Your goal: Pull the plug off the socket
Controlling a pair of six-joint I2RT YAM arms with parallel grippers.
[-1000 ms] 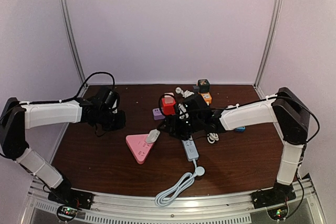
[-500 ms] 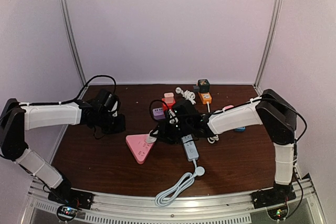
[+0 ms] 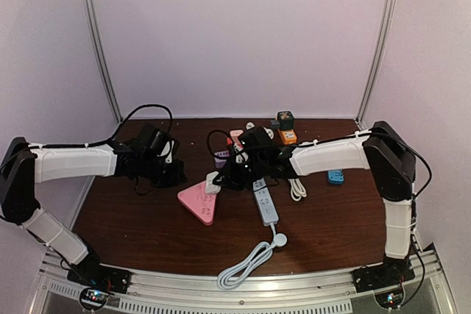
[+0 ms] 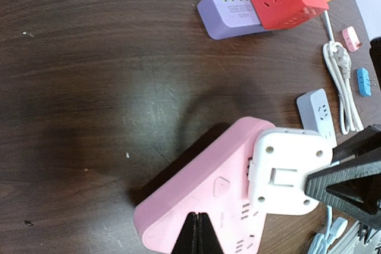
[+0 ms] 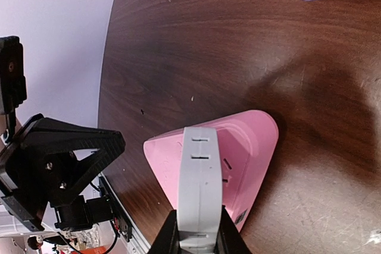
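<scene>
Robot lab cell. Evidence: plain white walls (image 3: pixel 235 34) on three sides, metal corner posts (image 3: pixel 99 49), an extruded rail (image 3: pixel 243 292) carrying two arm bases (image 3: pixel 99 277), and a dark wood surface (image 3: pixel 147 218) with assorted power strips (image 3: pixel 266 207).

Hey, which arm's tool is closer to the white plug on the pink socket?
Right. The right tool is clamped around the white plug; the left tool sits apart, to the left of the pink socket.

The top camera looked down from above and behind, taking in the whole table (image 3: pixel 125 218). The 2 wrist cameras sat close, facing each other across the pink socket (image 4: pixel 184 203) and white plug (image 4: pixel 286 171).
</scene>
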